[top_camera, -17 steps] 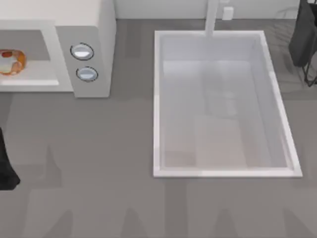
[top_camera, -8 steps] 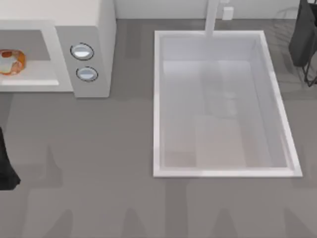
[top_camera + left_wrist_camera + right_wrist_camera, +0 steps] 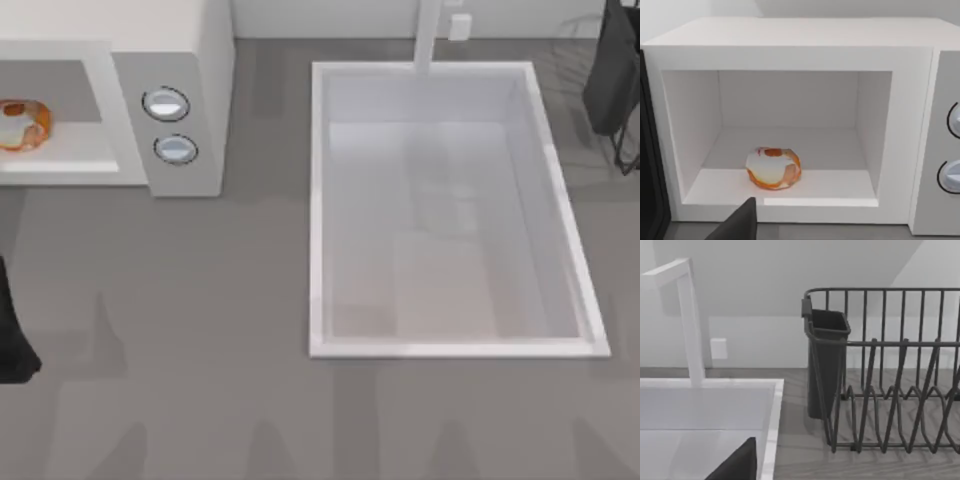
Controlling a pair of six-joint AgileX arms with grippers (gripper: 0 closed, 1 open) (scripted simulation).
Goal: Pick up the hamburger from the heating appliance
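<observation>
cut off at the top view's left edge: the heating appliance (image 3: pixel 170 60), a white boxy shell whose cavity runs out of frame, and the hamburger (image 3: pixel 22 124), seen there as an orange-tan ring with a pale centre. shown whole in the left wrist view — hamburger (image 3: pixel 773 167) sitting on the cavity floor near the front lip, left of centre, rounded and glossy, with a reddish patch on top. two round silver-blue knobs (image 3: pixel 166 104) on the side panel, partly cropped in the wrist view. a dark strip, perhaps the open door, cut off beside the cavity.

left gripper (image 3: pixel 737 225) just a dark wedge in front of the appliance, outside the cavity and apart from the hamburger; grip state impossible to tell. left arm a black shape at the table's left edge.

right gripper (image 3: pixel 737 462) likewise one dark wedge, grip state impossible to tell, above the white sink basin (image 3: pixel 318 200), facing a dark wire dish rack (image 3: pixel 890 390) — thin, curved bars.
</observation>
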